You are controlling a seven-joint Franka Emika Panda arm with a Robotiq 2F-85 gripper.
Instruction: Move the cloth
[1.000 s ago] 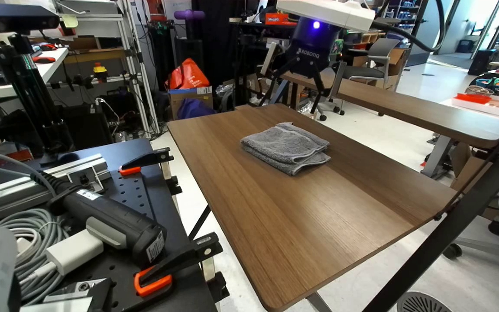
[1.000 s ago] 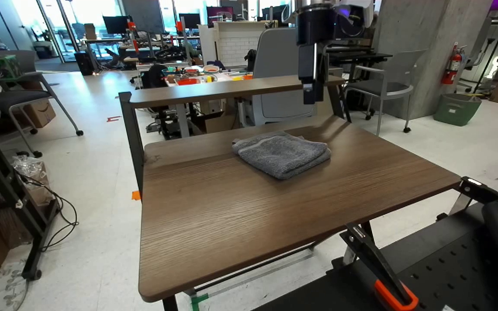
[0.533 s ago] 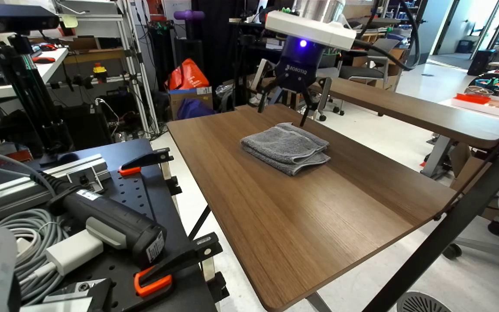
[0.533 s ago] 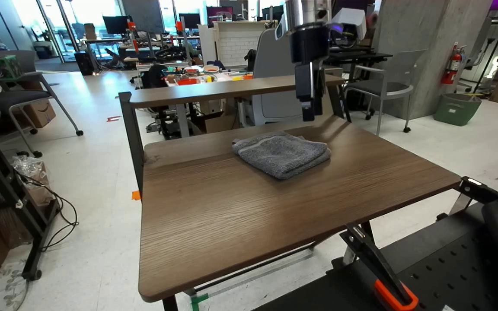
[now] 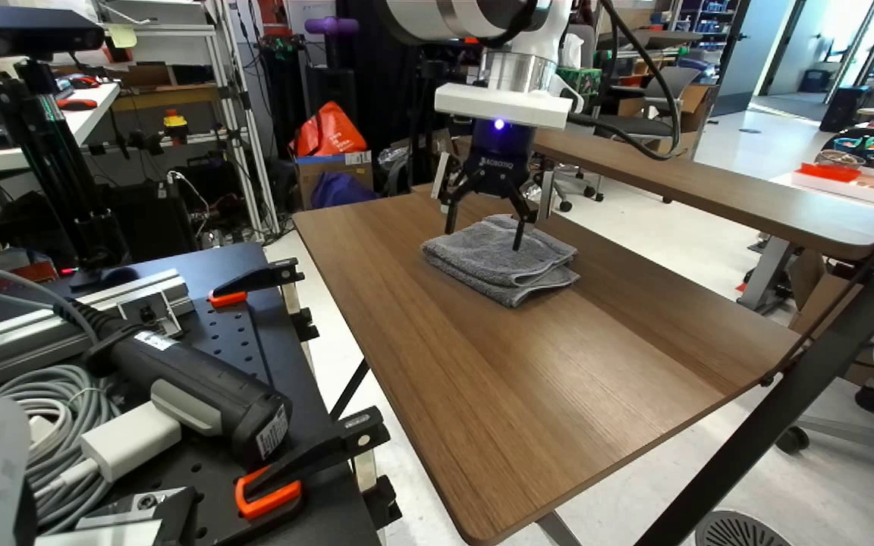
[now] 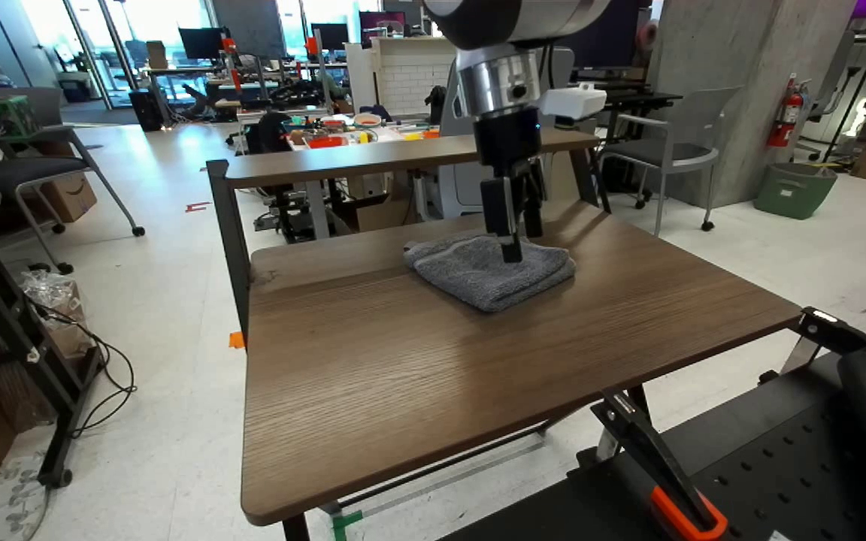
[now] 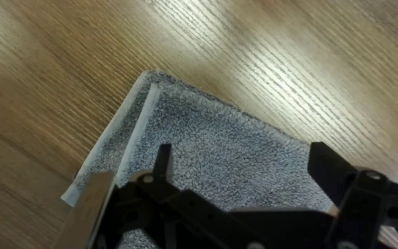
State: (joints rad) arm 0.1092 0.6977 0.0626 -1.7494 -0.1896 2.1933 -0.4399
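Note:
The cloth (image 5: 475, 265) is a grey folded towel lying flat in layers on the brown tabletop (image 5: 498, 394). It also shows in an exterior view (image 6: 470, 278) and fills the lower middle of the wrist view (image 7: 226, 155), partly hidden by the gripper. My gripper (image 5: 484, 237) points down over the cloth with its jaws wide apart and nothing between them. It also shows in an exterior view (image 6: 522, 246) and in the wrist view (image 7: 240, 146). The fingertips are close above the cloth; I cannot tell whether they touch it.
A raised brown shelf (image 5: 710, 193) runs along one long side of the table. A black bench (image 5: 217, 334) with orange-handled clamps (image 5: 308, 462), a handheld tool (image 5: 194, 379) and coiled cables stands along the opposite side. A grey chair (image 6: 478, 135) stands behind the shelf.
The arm has come down from above the table's far end, and the gripper is now right over the cloth. The jaws stay open. The cloth has not moved.

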